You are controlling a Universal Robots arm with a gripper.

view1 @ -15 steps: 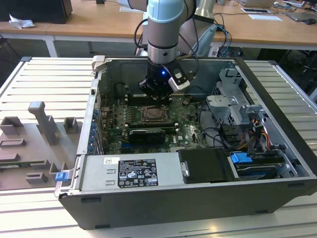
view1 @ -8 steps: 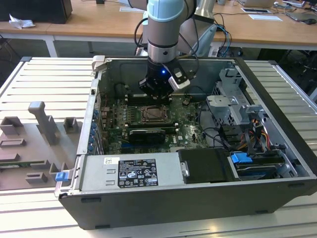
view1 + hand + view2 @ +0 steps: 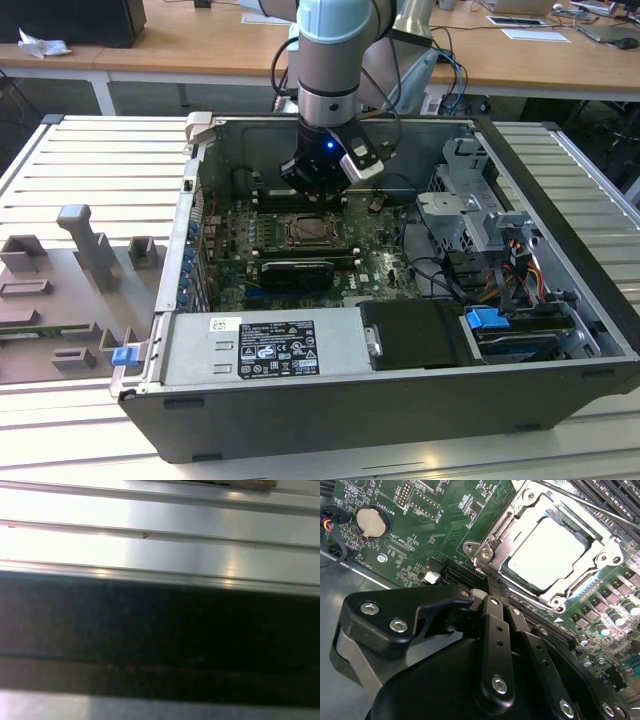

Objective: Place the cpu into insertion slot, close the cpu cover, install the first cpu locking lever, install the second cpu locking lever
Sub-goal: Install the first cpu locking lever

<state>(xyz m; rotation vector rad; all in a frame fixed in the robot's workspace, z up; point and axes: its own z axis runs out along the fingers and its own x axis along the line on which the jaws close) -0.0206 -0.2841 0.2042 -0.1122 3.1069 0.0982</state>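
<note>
Pale metal cpu (image 3: 546, 554) sits in the insertion slot (image 3: 600, 537), cpu cover (image 3: 517, 515) down, jaws closed beside it.

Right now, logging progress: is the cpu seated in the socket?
Yes, in the second wrist view the cpu lies flat in the socket, framed by the cover.

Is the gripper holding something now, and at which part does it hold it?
Nothing seems held: the gripper is shut beside the cpu cover, which lies closed over the cpu.
</note>
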